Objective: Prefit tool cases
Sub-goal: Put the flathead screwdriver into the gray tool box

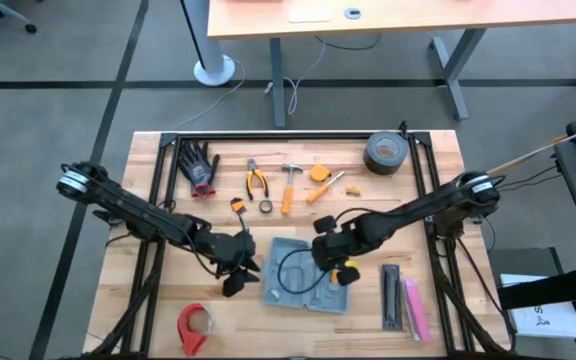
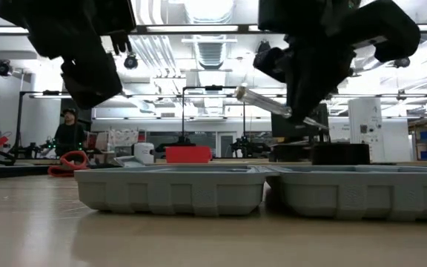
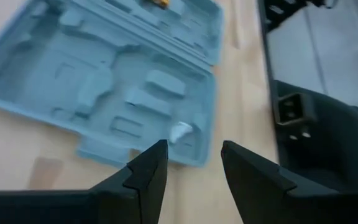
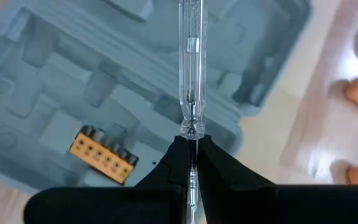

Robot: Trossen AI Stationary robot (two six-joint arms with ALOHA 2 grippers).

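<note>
Blue-grey tool case, yellow bit holder, clear screwdriver.

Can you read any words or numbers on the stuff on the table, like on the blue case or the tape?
None can be read. The tool case shows no lettering. The duct tape roll shows no label. A paper sheet beside the table has dark marks, too blurred to read.

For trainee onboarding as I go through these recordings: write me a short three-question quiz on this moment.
1. True or false: the right gripper is shut on the clear-handled tool.
2. What yellow item lies in the open tool case? A) bit holder B) pliers C) tape roll
3. Which gripper hangs open beside the case, holding nothing?

Key: 1 true; 2 A; 3 the left gripper.
</note>
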